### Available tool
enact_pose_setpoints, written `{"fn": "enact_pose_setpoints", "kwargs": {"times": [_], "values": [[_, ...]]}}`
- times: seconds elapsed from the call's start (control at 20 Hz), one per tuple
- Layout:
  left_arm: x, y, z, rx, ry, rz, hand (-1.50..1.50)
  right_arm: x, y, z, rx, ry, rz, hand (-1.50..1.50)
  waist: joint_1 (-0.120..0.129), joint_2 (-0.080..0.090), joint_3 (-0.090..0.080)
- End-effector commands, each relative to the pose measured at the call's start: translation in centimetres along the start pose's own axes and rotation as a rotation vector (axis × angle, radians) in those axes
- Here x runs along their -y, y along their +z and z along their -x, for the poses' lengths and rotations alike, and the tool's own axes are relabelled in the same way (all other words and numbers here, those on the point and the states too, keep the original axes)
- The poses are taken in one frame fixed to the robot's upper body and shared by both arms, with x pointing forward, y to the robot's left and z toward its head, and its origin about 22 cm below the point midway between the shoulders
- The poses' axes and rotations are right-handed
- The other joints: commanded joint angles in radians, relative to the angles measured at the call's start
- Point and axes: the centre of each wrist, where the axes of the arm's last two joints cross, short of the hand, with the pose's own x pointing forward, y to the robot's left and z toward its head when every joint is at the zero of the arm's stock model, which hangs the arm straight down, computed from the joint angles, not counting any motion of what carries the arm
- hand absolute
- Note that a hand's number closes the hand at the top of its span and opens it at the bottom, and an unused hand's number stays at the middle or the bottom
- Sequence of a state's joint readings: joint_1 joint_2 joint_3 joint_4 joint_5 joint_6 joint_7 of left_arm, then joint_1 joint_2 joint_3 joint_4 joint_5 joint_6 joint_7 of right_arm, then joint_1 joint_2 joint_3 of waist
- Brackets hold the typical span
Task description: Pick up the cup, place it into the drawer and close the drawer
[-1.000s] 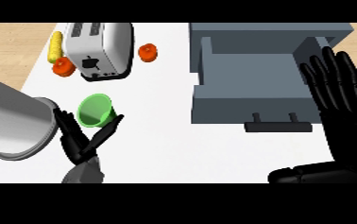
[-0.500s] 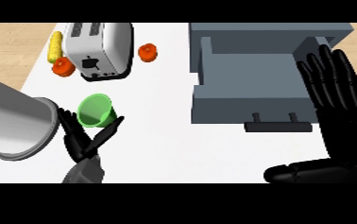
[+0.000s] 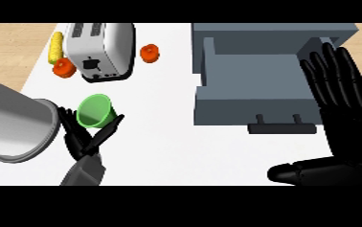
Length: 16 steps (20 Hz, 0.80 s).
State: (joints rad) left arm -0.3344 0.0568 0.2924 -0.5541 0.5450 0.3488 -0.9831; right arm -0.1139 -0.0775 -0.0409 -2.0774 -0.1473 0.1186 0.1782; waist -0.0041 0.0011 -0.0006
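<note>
You are at the first step of the task. Your left hand (image 3: 88,137) comes up from the lower edge and its thumb and fingers are still open around the green cup (image 3: 96,110) from below. The cup is at the left side of the white table (image 3: 166,144), just beside a large metal pot (image 3: 21,125) and well apart from the drawer.

The grey drawer (image 3: 247,108) stands open at the right and I see nothing inside it. Your right hand (image 3: 336,92) rests beside it, fingers straight and spread.

What is left, in my judgement: grasp the cup, carry it over, put it in, push the drawer shut.

I can read no label or writing, but the toaster (image 3: 99,49) has a black Apple logo.
</note>
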Motion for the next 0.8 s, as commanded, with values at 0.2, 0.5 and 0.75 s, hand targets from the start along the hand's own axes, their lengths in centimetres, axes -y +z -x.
{"fn": "enact_pose_setpoints", "kwargs": {"times": [0.2,0.5,0.75], "values": [[1.9,0.2,0.5,0.009,0.143,0.087,-1.50,-1.0,-0.5,-0.7,0.007,0.002,-0.001,-1.50,-0.005,0.002,-0.001],[-0.8,0.6,1.0,0.040,0.236,0.121,1.50,0.0,1.5,0.5,-0.013,0.003,0.002,-1.50,0.000,0.000,0.000],[2.0,-2.0,-0.1,0.133,0.207,0.121,1.50,0.7,0.6,-0.8,-0.019,0.010,-0.015,-1.50,-0.012,0.004,-0.001]]}}
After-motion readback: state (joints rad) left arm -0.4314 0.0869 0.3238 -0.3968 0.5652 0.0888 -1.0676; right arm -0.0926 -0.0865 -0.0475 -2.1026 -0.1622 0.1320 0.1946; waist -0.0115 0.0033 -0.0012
